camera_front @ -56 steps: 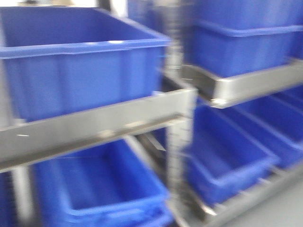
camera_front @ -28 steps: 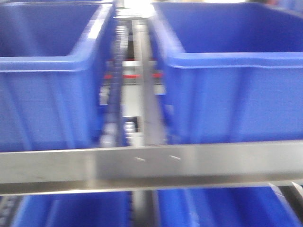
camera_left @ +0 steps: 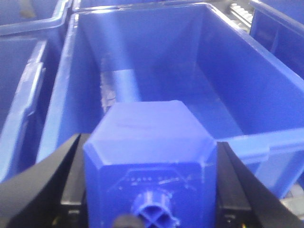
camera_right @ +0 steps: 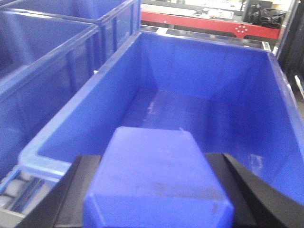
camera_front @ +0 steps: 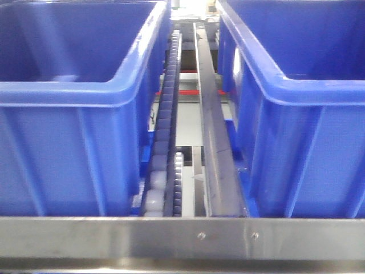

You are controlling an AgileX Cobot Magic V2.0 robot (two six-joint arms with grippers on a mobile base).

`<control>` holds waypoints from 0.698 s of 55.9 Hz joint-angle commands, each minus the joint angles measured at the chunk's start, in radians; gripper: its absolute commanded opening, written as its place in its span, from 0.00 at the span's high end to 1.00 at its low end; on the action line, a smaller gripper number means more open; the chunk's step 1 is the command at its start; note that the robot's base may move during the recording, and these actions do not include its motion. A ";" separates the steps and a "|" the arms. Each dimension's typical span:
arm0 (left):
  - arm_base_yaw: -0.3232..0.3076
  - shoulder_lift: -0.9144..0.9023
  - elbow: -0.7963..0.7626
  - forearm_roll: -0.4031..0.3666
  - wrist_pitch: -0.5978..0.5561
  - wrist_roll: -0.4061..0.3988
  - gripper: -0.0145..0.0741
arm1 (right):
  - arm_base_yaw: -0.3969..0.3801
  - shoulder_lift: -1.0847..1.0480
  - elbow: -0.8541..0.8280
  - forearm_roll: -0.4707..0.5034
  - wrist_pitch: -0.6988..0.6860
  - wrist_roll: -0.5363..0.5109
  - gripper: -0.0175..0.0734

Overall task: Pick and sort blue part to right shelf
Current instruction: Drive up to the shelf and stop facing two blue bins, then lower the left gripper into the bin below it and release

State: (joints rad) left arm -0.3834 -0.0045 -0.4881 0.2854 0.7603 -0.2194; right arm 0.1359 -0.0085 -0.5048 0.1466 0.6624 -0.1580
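Observation:
My left gripper (camera_left: 151, 190) is shut on a blue part (camera_left: 149, 142), its short cap facing the camera, held above the near rim of a large open blue bin (camera_left: 237, 85). My right gripper (camera_right: 152, 190) is shut on a second blue part (camera_right: 154, 171), held over the near end of another open blue bin (camera_right: 71, 118). The shelf's steel front rail (camera_front: 182, 240) crosses the bottom of the front view, with a roller track (camera_front: 165, 131) and a steel guide strip (camera_front: 214, 142) running back between two blue bins (camera_front: 68, 97). Neither gripper shows in the front view.
More blue bins stand to the left in both wrist views (camera_left: 23, 71) (camera_right: 42, 42). A red bar (camera_right: 204, 26) and dark equipment lie beyond the bin in the right wrist view. A second bin (camera_front: 308, 97) fills the front view's right side.
The front view has swung from an oblique look at two shelf racks to a square, close look at the gap between two bins. The blur has gone.

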 commanded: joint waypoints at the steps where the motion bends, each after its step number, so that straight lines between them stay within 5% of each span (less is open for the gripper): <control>1: -0.001 -0.022 -0.026 0.010 -0.090 -0.009 0.46 | 0.000 0.018 -0.025 0.008 -0.091 -0.002 0.68; 39: -0.003 -0.022 -0.026 0.010 -0.090 -0.009 0.46 | 0.000 0.018 -0.025 0.008 -0.091 -0.002 0.68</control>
State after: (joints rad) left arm -0.3834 -0.0045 -0.4881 0.2854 0.7603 -0.2194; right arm 0.1359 -0.0085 -0.5048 0.1466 0.6624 -0.1580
